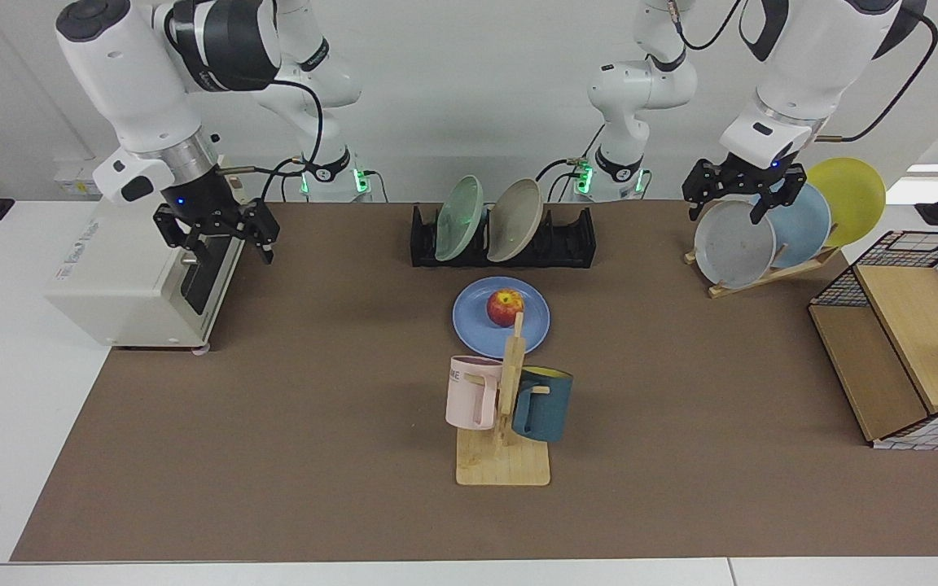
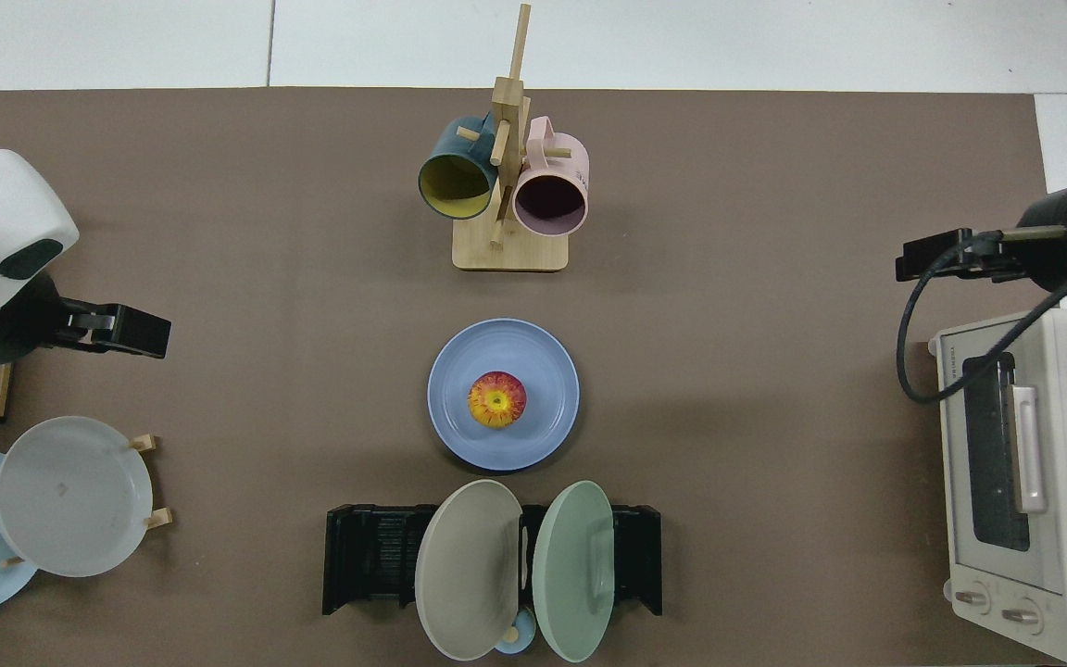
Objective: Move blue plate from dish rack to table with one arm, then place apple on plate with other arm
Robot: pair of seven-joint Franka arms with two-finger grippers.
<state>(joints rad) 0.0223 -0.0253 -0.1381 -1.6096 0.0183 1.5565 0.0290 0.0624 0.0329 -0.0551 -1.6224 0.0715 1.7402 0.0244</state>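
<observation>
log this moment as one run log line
apple: on blue plate | blue plate: on table before dish rack | right end effector: open, by toaster oven | left end effector: open, above grey plate

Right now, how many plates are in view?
6. The blue plate lies on the table under the apple; two stand in the dish rack: green, beige; three lean on the wooden stand: grey, pale blue, yellow.

Both arms raised, left hand (image 1: 734,198) and right hand (image 1: 216,236) empty (fingers spread).
</observation>
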